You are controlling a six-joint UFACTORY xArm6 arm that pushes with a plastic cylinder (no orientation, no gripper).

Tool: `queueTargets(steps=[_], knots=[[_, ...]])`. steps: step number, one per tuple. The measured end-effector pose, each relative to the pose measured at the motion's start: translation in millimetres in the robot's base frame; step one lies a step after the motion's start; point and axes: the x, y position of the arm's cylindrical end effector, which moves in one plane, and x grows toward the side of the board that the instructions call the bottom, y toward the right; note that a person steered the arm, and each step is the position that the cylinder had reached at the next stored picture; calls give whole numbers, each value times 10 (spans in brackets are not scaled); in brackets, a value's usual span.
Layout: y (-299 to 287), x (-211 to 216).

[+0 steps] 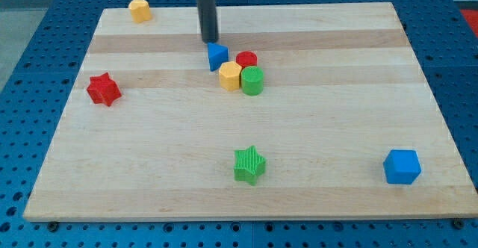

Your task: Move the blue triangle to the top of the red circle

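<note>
The blue triangle point(217, 55) sits near the board's upper middle, just left of the red circle point(246, 60) and slightly apart from it. My tip point(210, 40) is the lower end of the dark rod, just above and slightly left of the blue triangle, close to it or touching it. A yellow hexagon point(230, 75) and a green circle point(252, 81) sit pressed together right below the triangle and the red circle.
A red star point(103, 90) lies at the view's left. A yellow heart point(139, 10) sits at the top left corner. A green star point(249, 164) is at bottom middle and a blue cube point(402, 166) at bottom right. The wooden board point(336, 128) has blue pegboard around it.
</note>
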Motion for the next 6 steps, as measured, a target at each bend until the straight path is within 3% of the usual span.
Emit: queueTargets(steps=[2, 6], knots=[[-428, 442], [315, 539]])
